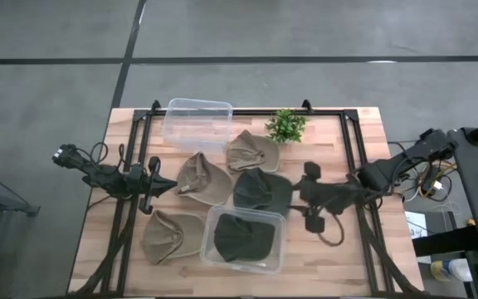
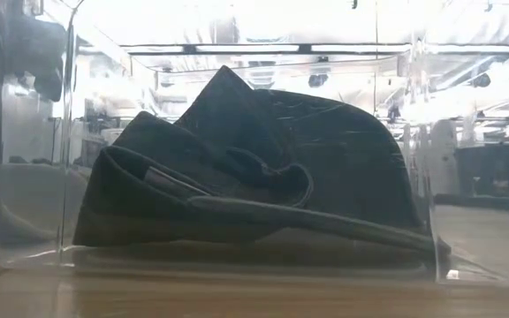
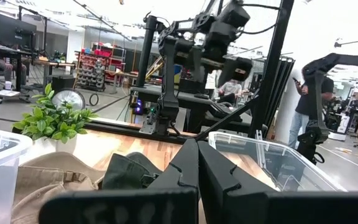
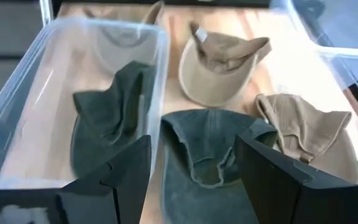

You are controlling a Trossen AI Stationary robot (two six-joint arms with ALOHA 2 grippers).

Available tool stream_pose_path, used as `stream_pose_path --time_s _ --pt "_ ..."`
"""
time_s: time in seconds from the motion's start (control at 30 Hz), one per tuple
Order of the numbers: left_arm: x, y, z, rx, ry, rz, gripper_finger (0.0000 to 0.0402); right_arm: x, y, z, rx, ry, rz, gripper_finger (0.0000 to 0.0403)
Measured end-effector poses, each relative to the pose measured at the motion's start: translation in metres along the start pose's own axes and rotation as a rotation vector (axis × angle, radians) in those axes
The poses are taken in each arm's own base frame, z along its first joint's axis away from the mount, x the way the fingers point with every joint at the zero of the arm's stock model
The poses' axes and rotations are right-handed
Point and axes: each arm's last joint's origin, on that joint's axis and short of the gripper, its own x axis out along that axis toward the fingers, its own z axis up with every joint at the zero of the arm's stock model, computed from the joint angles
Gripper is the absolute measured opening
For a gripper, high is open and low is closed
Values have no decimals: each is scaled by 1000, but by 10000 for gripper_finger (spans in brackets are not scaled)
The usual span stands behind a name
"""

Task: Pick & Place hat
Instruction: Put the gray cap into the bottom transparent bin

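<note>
A dark green hat (image 1: 260, 191) lies flat on the table between the two clear bins, also seen in the right wrist view (image 4: 211, 149). My right gripper (image 1: 303, 197) (image 4: 194, 168) hovers open just to its right, well above the table and clear of the hat. A second dark green hat (image 1: 243, 238) (image 2: 254, 177) (image 4: 107, 118) rests crumpled in the near clear bin (image 1: 279, 249). Three tan hats (image 1: 251, 151) (image 1: 202, 178) (image 1: 168, 237) lie on the wood. My left gripper (image 1: 171, 188) (image 3: 197, 165) is shut and waits beside the middle tan hat.
An empty clear bin (image 1: 197, 123) stands at the far side, with a small potted plant (image 1: 286, 126) to its right. A black frame (image 1: 357, 149) runs around the table. There is bare wood along the left and right edges. People stand in the room beyond.
</note>
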Motion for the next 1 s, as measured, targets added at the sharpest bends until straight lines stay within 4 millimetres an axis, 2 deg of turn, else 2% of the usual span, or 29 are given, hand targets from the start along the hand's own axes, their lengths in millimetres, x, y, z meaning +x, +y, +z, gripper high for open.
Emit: stream_pose_path --time_s 0.17,0.37,0.63,0.77,1.0 --pt "0 0 0 0 0 0 0 -1 -18 -36 120 -98 -123 226" --pt "0 0 0 0 -1 0 0 2 -41 -83 315 -189 -367 226" --pt "0 0 0 -1 -2 0 0 25 -60 -141 537 -159 -487 226" --pt "0 0 0 -1 -2 0 0 37 -65 -163 607 -155 -515 226" --pt "0 0 0 0 -1 0 0 53 -69 -185 690 -244 -469 226"
